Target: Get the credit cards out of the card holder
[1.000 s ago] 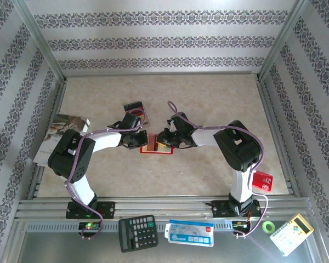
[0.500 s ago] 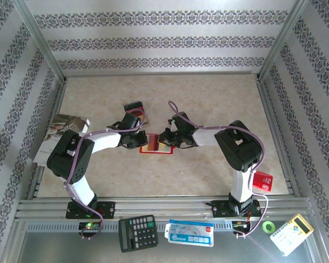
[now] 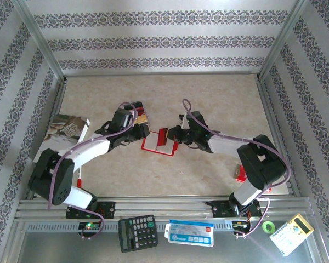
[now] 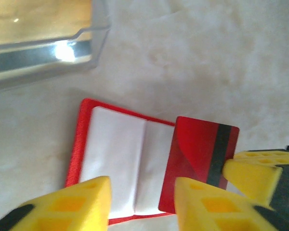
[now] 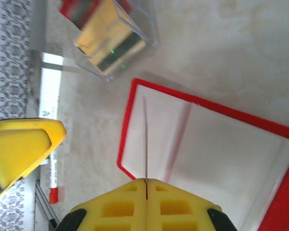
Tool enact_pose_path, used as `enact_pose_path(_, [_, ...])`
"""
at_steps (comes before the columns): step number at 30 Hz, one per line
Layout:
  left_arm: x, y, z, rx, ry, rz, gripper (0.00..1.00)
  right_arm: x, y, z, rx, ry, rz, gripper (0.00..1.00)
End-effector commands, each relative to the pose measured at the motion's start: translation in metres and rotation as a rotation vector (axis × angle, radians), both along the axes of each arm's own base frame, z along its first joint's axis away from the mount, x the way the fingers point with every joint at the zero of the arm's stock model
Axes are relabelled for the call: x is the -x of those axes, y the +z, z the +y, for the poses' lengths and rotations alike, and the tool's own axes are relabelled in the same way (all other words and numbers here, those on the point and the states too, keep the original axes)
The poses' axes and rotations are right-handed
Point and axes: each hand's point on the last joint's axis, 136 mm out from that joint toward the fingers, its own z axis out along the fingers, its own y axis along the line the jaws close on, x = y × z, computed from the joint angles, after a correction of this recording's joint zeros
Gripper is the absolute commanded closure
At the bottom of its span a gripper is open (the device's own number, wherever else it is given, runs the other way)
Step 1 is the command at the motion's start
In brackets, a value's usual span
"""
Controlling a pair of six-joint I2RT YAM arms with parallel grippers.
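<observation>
Pinching a red card (image 4: 197, 144), right fingers (image 5: 183, 207) meet; left fingers (image 4: 72, 202) stand apart.

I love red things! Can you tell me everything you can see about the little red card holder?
The card holder lies open and flat on the beige table. It has a red fabric-looking border, pale whitish pockets inside and a fold down the middle. A red card with a dark stripe, pinched by the right gripper, overlaps one half.

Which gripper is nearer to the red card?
Right. The right gripper is shut on the red card, pinching its edge. The left gripper is open beside the card, over the holder.
</observation>
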Motion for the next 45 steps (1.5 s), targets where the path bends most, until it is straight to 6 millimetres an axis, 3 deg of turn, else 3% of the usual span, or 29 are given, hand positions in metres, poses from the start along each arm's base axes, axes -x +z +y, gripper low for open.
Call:
enact_pose_path(1, [-0.002,0.019,-0.006,0.127,0.014,-0.039,0.52,-0.004,0.03,0.0,-0.063,0.012,-0.113,1.0])
enact_pose_path(11, [0.008,0.068,-0.033,0.414,-0.061,-0.111,0.31,-0.008,0.096,0.012,-0.374,-0.017,-0.156,1.0])
enact_pose_path(17, [0.011,0.088,-0.037,0.474,-0.091,-0.15,0.31,-0.012,0.118,0.019,-0.505,-0.006,-0.162,1.0])
enact_pose_path(20, [0.006,0.087,-0.04,0.481,-0.099,-0.149,0.36,-0.011,0.122,0.019,-0.519,-0.003,-0.161,1.0])
enact_pose_path(26, [-0.007,0.111,-0.038,0.568,-0.102,-0.22,0.47,-0.013,0.119,0.016,-0.519,-0.013,-0.155,1.0])
enact_pose_path(31, [-0.013,0.108,-0.033,0.568,-0.089,-0.208,0.56,-0.015,0.118,0.013,-0.532,-0.026,-0.145,1.0])
enact_pose_path(40, [-0.014,0.107,-0.04,0.597,-0.131,-0.188,0.79,-0.019,0.12,0.012,-0.541,-0.028,-0.147,1.0])
enact_pose_path(45, [-0.018,0.104,-0.036,0.613,-0.118,-0.169,0.83,-0.02,0.116,0.014,-0.538,-0.028,-0.139,1.0])
